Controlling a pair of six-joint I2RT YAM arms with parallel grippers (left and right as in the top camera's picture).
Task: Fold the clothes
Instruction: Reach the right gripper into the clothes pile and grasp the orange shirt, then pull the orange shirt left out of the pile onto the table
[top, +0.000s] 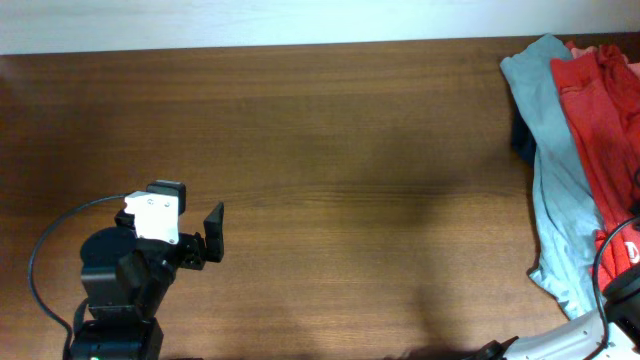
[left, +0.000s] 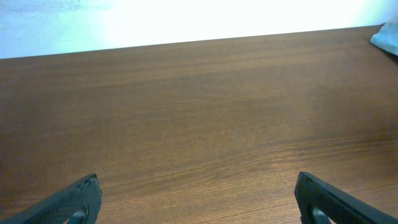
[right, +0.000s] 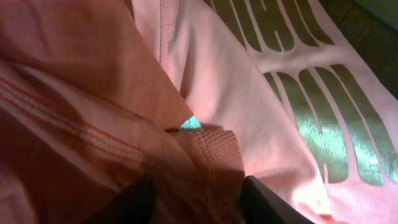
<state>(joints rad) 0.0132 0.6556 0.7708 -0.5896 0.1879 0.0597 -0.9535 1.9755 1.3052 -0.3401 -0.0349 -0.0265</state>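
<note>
The big brown wooden table (top: 300, 150) is mostly bare in the middle. The clothes are all at its far right edge, in a messy pile. A long grey-blue T-shirt (top: 555, 150) lies on the inner side of the pile. An orange-red T-shirt (top: 600, 120) lies crumpled just beside it, touching it. None of them is folded yet.

The left gripper (top: 208, 238) sits near the lower left corner, well away from the clothes. Its two fingers are wide apart and hold nothing.

The right gripper (right: 196, 186) is down in the pile. Its camera sees cloth almost everywhere. There is a salmon-pink T-shirt with shiny block letters (right: 217, 81), and darker orange cloth with a stitched seam (right: 68, 118) next to it. A ribbed edge of orange cloth (right: 208, 149) bunches up between the two dark fingers (right: 140, 202). The fingers are partly apart. I cannot tell if they are pinching the cloth or only sitting around it. A tiny spot of light blue (right: 191, 122) peeks out under the fold.

I think this is the very first step, picking one shirt out of the pile. Next, the right gripper needs a firm pinch on just one shirt, not two layers. Then the shirt has to come to the bare middle, where the left gripper can help spread it flat.
</note>
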